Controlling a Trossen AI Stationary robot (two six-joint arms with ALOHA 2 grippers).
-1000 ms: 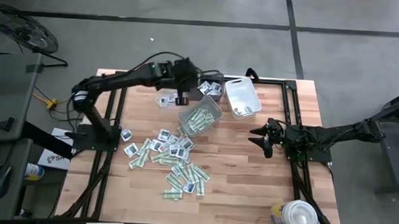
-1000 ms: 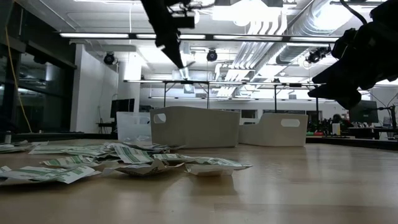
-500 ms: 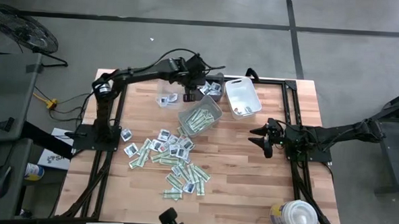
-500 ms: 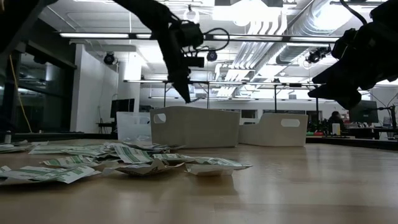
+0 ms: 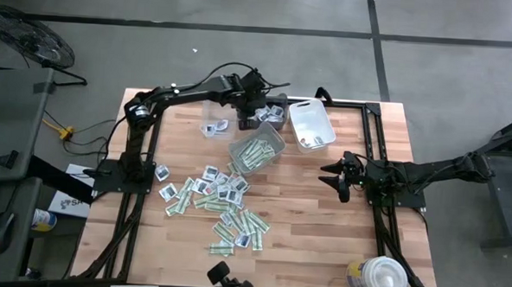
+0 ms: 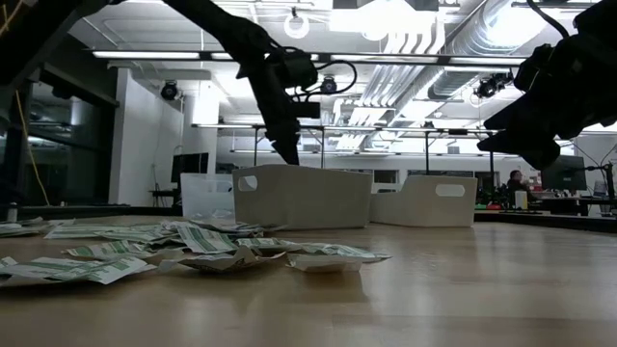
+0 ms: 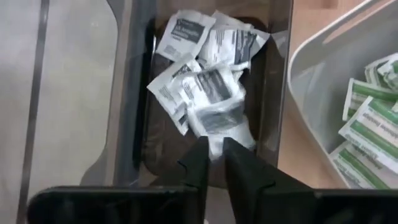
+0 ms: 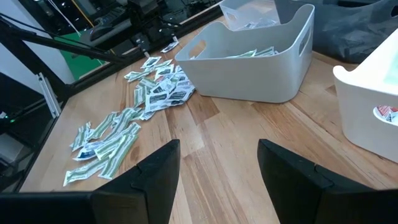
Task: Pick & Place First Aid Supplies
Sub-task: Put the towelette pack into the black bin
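Several first aid supplies [image 5: 215,198] lie loose in a heap on the wooden table: green-and-white strips and white squares. More white square packets lie in a dark bin [image 7: 134,93] at the far edge. My left gripper [image 7: 216,158] hangs over that bin [image 5: 279,101], its fingers nearly together on one blurred white packet [image 7: 217,121]. In the high view it [image 5: 256,109] is at the bin's left end. My right gripper [image 5: 334,177] waits open at the table's right side, with nothing between its fingers [image 8: 155,174]. My left gripper has the white packet's near edge [image 7: 216,144] between its two fingertips, coming from above and slanting down toward the far edge. The packet hangs below the tips, clear of the packets in the dark bin. A narrow gap shows between the fingers.
A grey bin [image 5: 257,152] with green strips stands just near of the dark bin, a white bin [image 5: 311,124] to its right, a small clear bin [image 5: 213,126] to its left. A round white tub [image 5: 380,277] sits at the near right corner.
My left gripper has gone toward the table's right and far edge and come down, from beside the clear bin to over the dark bin, carrying the white packet.
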